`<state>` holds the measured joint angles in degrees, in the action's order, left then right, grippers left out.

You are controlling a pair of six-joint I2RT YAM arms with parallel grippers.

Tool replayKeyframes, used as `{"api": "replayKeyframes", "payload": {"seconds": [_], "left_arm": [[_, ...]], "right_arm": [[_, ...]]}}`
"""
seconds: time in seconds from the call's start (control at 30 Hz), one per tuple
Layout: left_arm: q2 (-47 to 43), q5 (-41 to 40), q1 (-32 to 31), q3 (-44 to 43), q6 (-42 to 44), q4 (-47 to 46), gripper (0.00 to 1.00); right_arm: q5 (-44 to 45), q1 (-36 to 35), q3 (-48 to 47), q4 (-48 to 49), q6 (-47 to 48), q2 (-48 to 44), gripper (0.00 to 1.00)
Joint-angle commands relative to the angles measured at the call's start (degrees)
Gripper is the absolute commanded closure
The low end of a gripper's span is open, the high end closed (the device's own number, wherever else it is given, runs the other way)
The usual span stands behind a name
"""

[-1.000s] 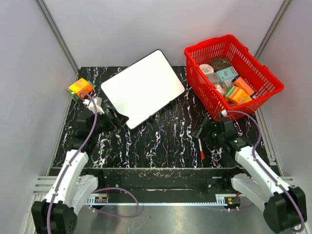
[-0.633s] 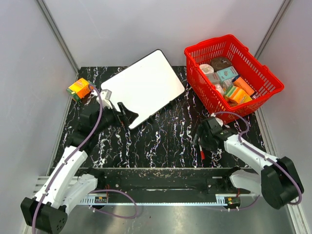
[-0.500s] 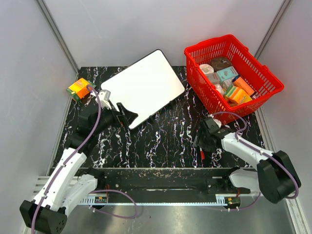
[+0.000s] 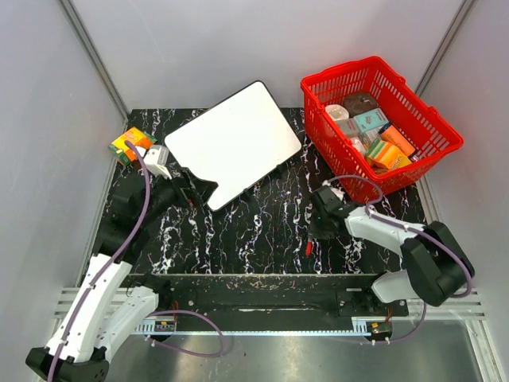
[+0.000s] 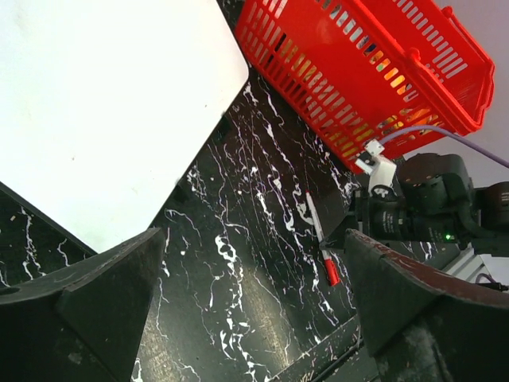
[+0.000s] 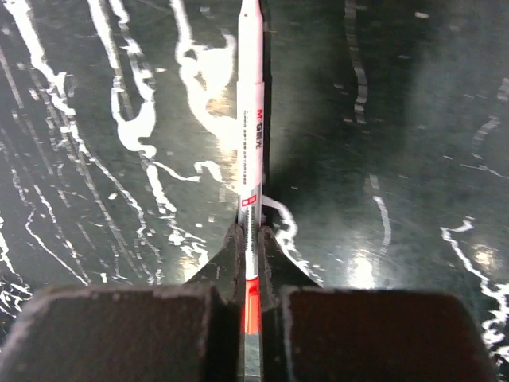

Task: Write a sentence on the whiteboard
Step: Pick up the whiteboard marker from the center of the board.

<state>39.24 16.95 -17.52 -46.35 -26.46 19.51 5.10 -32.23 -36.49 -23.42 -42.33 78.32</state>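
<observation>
Pinching the slim white red-ended marker pen (image 6: 250, 119) near its red end, the right gripper (image 6: 253, 231) is clamped tight, low over the black marbled tabletop (image 4: 262, 223). The danger is that such an off-centre hold lets the long barrel swing or slip on the lift. The right arm reaches forward, folded low. The large blank white whiteboard (image 4: 235, 143) lies well to that gripper's left. The left gripper (image 4: 199, 191) hovers at the board's near edge, jaws wide apart.

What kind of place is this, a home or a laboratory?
Probably a laboratory robot cell: a left arm and a right arm stand at a black marbled table, plain grey panels enclose it, and a whiteboard and red basket lie on it.
</observation>
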Motion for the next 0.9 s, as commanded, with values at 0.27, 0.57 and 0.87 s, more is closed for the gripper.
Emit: {"api": "replayKeyframes", "payload": {"seconds": [0.27, 0.57, 0.87], "left_arm": [[1.88, -1.04, -0.15, -10.17, 5.71, 11.69, 0.01], [4.70, 12.03, -0.15, 0.26, -3.85, 0.65, 0.01], [16.82, 18.03, -11.30, 6.19, -15.99, -25.48, 0.04]], "right_arm": [[1.84, -14.79, -11.05, -6.20, 5.49, 10.19, 1.00], [-9.47, -15.14, -11.33, 3.28, 10.07, -3.25, 1.00], [-18.37, -15.14, -9.92, 10.41, 9.28, -12.40, 1.00]]}}
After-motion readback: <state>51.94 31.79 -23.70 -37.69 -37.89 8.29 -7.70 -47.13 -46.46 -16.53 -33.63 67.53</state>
